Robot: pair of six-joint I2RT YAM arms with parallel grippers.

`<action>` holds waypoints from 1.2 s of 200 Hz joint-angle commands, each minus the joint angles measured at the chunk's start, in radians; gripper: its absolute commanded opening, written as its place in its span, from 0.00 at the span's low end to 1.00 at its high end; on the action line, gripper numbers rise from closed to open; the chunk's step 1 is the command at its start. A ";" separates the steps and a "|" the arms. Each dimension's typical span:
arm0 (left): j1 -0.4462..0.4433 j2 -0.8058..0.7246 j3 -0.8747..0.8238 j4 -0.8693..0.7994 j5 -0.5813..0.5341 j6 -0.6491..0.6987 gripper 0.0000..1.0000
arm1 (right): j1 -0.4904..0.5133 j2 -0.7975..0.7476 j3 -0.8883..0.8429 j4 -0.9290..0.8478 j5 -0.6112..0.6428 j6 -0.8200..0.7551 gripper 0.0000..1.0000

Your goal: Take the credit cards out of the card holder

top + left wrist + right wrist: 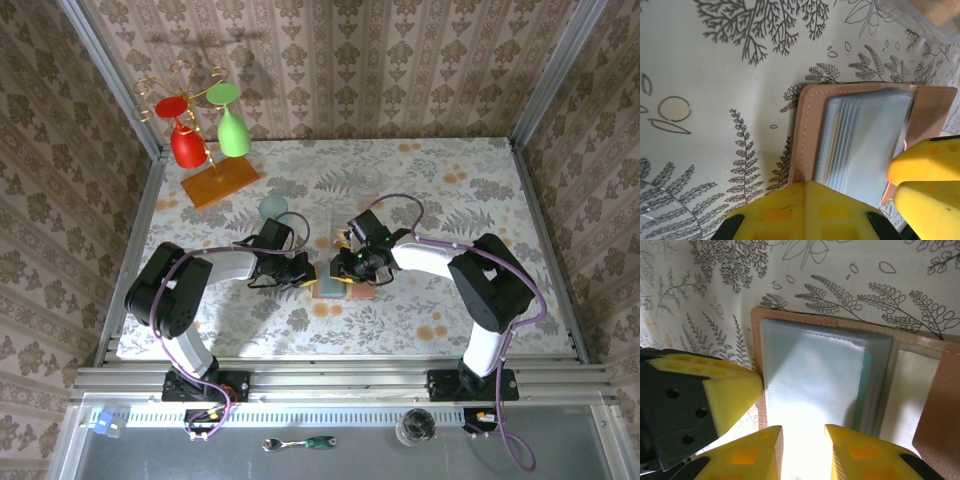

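Observation:
The card holder (340, 287) lies open on the patterned table, brown border around grey-blue clear pockets (865, 145). Inside a pocket shows the teal edge of one of the credit cards (868, 385). My left gripper (807, 184) is shut, its joined yellow tips resting on the holder's brown left border (807, 125). My right gripper (803, 432) hovers over the top pocket (815, 380) with its jaws a little apart and nothing between them. The two grippers are a little apart at the holder, left (303, 272) and right (343, 266). The rest of the cards are hidden in the pockets.
An orange wooden rack (220, 183) with a red and a green glass stands at the back left. A clear plastic box (922, 15) sits just behind the holder, and a small glass item (272, 207) lies near the left arm. Patterned walls enclose the table.

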 commanded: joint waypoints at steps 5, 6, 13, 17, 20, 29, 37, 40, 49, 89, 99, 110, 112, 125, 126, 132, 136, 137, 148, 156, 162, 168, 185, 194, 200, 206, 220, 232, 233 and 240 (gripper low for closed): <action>-0.006 0.011 0.010 -0.024 -0.004 0.020 0.06 | 0.005 0.021 0.025 -0.042 0.014 0.006 0.28; -0.006 0.010 0.010 -0.024 -0.005 0.019 0.06 | 0.005 0.020 0.026 -0.043 0.015 0.006 0.28; -0.005 0.010 0.010 -0.026 -0.006 0.019 0.06 | 0.006 0.017 0.027 -0.053 0.024 0.004 0.28; -0.005 0.010 0.010 -0.026 -0.005 0.020 0.06 | 0.005 0.015 0.029 -0.058 0.032 0.003 0.28; -0.005 0.010 0.009 -0.027 -0.006 0.019 0.06 | 0.005 0.014 0.028 -0.064 0.038 0.001 0.27; -0.005 0.011 0.009 -0.026 -0.006 0.020 0.06 | 0.007 0.003 0.028 -0.075 0.056 -0.001 0.27; -0.005 0.011 0.009 -0.029 -0.008 0.020 0.06 | 0.006 -0.007 0.028 -0.086 0.074 -0.002 0.27; -0.005 0.011 0.009 -0.029 -0.008 0.020 0.06 | 0.005 -0.010 0.027 -0.090 0.081 -0.004 0.27; -0.003 0.012 0.008 -0.030 -0.009 0.021 0.06 | 0.006 -0.019 0.028 -0.102 0.097 -0.007 0.27; -0.003 0.010 0.008 -0.037 -0.010 0.023 0.06 | 0.006 -0.039 0.029 -0.140 0.135 -0.024 0.27; -0.003 0.010 0.008 -0.037 -0.011 0.023 0.06 | 0.006 -0.040 0.028 -0.145 0.138 -0.025 0.27; -0.003 0.007 0.008 -0.039 -0.012 0.023 0.06 | 0.005 -0.042 0.025 -0.144 0.140 -0.026 0.28; -0.003 0.007 0.007 -0.039 -0.011 0.023 0.06 | 0.005 -0.043 0.024 -0.144 0.140 -0.026 0.27; -0.003 0.006 0.008 -0.038 -0.011 0.022 0.06 | 0.004 -0.039 0.022 -0.141 0.138 -0.026 0.27; -0.003 0.005 0.008 -0.037 -0.011 0.022 0.06 | 0.004 -0.038 0.022 -0.142 0.138 -0.026 0.27; -0.003 0.003 0.007 -0.035 -0.011 0.021 0.06 | 0.004 -0.036 0.022 -0.142 0.137 -0.026 0.27; -0.003 0.001 0.007 -0.032 -0.011 0.019 0.06 | 0.004 -0.032 0.022 -0.141 0.137 -0.026 0.27; -0.003 -0.001 0.007 -0.031 -0.012 0.019 0.06 | 0.004 -0.032 0.022 -0.141 0.136 -0.026 0.27; -0.002 -0.013 0.002 -0.018 -0.013 0.013 0.06 | 0.003 -0.030 0.020 -0.137 0.132 -0.025 0.27; -0.002 -0.022 0.002 -0.010 -0.011 0.009 0.06 | 0.004 -0.030 0.019 -0.136 0.131 -0.025 0.27; -0.002 -0.029 0.005 -0.009 -0.010 0.007 0.06 | 0.004 -0.031 0.017 -0.133 0.129 -0.025 0.27; -0.002 -0.036 0.009 -0.010 -0.007 0.005 0.07 | 0.004 -0.032 0.018 -0.133 0.129 -0.025 0.27; -0.002 -0.053 0.019 -0.006 0.004 0.002 0.08 | 0.004 -0.037 0.018 -0.132 0.129 -0.025 0.27; -0.003 -0.060 0.024 0.002 0.016 -0.002 0.09 | 0.004 -0.036 0.017 -0.132 0.129 -0.025 0.27; -0.005 -0.061 0.030 0.004 0.024 -0.006 0.10 | 0.003 -0.037 0.016 -0.132 0.129 -0.023 0.27; -0.007 -0.060 0.036 0.005 0.036 -0.010 0.11 | 0.004 -0.038 0.016 -0.130 0.127 -0.023 0.27; -0.015 -0.059 0.049 0.017 0.054 -0.015 0.12 | 0.004 -0.039 0.013 -0.127 0.126 -0.021 0.27; -0.023 -0.053 0.058 0.016 0.061 -0.015 0.12 | 0.004 -0.038 0.012 -0.125 0.126 -0.020 0.26; -0.024 -0.052 0.058 0.016 0.062 -0.016 0.12 | 0.004 -0.038 0.012 -0.125 0.125 -0.020 0.26; -0.027 -0.048 0.062 0.020 0.066 -0.018 0.13 | 0.004 -0.039 0.012 -0.124 0.126 -0.020 0.27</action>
